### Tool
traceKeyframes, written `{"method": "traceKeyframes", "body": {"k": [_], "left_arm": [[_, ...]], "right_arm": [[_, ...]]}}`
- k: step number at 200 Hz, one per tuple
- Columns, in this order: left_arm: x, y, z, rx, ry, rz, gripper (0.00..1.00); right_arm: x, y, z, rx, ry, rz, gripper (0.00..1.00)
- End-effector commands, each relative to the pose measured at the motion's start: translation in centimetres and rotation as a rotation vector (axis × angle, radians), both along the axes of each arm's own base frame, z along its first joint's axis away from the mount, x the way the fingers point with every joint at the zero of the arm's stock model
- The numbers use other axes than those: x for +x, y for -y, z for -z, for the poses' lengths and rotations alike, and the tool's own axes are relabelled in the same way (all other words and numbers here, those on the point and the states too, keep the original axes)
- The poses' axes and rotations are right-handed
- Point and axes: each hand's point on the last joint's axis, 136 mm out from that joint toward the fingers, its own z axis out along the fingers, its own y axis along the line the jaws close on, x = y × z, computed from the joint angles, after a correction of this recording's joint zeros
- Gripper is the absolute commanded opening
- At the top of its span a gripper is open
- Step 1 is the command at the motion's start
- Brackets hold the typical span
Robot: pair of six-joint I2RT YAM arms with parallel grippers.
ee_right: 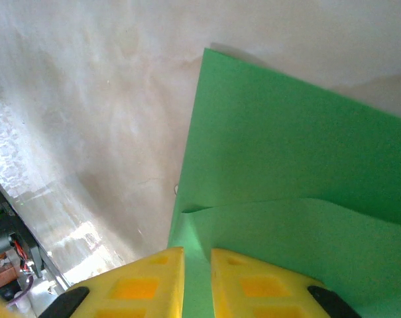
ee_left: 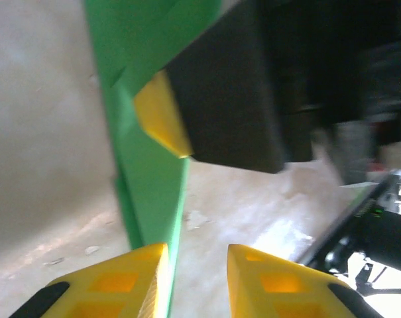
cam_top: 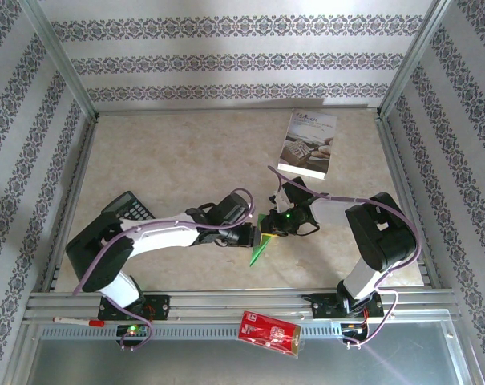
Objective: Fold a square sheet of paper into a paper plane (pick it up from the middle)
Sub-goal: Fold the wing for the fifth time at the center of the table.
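Observation:
The square sheet of paper is folded into a slim, pointed green paper plane (cam_top: 260,245) held just above the table (cam_top: 178,160) between both arms, its tip pointing down toward the near edge. My right gripper (ee_right: 197,278) is shut on the paper plane (ee_right: 286,165), with a folded layer pinched between its yellow fingers. My left gripper (ee_left: 197,265) stands open; the plane's narrow edge (ee_left: 150,192) lies against the inner face of its left finger (ee_left: 130,278). The right gripper's yellow fingertip (ee_left: 162,119) presses the paper from the far side. In the top view the left gripper (cam_top: 256,235) and right gripper (cam_top: 268,227) nearly touch.
A white printed booklet (cam_top: 308,144) lies at the back right. A dark calculator (cam_top: 130,207) sits by the left arm. A red packet (cam_top: 268,332) and a red-and-white pen (cam_top: 78,322) rest on the metal rail in front of the arm bases.

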Motion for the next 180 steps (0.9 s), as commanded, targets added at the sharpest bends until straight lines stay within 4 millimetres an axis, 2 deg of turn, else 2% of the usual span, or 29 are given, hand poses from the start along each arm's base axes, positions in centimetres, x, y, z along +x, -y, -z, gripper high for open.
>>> {"method": "traceKeyframes", "body": {"k": [1,21,48,123,180], "left_arm": [[-0.6,0.4,0.0,-0.063,-0.034,0.02,0.21],[-1.0,1.2,0.1,-0.102,-0.048,0.045,0.15],[-1.7,2.2,0.4,-0.127,-0.073,0.101,0.13],[-3.0,1.1,4.3,-0.037,-0.143,0.124,0.13],[-3.8,0.7,6.4,-0.01,-0.185,0.133,0.12]], "right_arm": [[-1.5,1.1,2.0,-0.08,-0.047,-0.001,0.21],[-1.4,1.1,2.0,-0.079,-0.044,-0.002,0.21],[-1.4,1.1,2.0,-0.079,-0.043,-0.003,0.21],[-1.4,1.1,1.9,-0.08,-0.041,-0.005,0.21],[-1.5,1.2,1.9,-0.084,-0.04,-0.003,0.21]]}}
